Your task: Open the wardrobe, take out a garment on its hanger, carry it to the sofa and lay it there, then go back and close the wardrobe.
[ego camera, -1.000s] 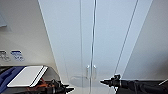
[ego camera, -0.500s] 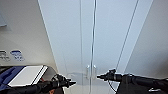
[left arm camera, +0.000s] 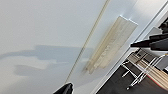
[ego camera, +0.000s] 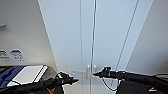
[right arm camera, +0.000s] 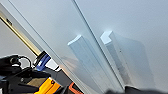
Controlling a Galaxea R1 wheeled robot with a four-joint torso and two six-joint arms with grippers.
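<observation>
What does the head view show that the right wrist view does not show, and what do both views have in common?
Head view alone: both arms reaching toward the closed wardrobe, with the left gripper short of the doors and the right gripper close to the handles; also the wall beside the wardrobe, with a blue and white object low against it.

Right wrist view alone: the two bar handles seen large and close, standing out from the doors on either side of the seam, and an orange part low down.

Both: the white doors, shut, with the paired handles at the seam.
</observation>
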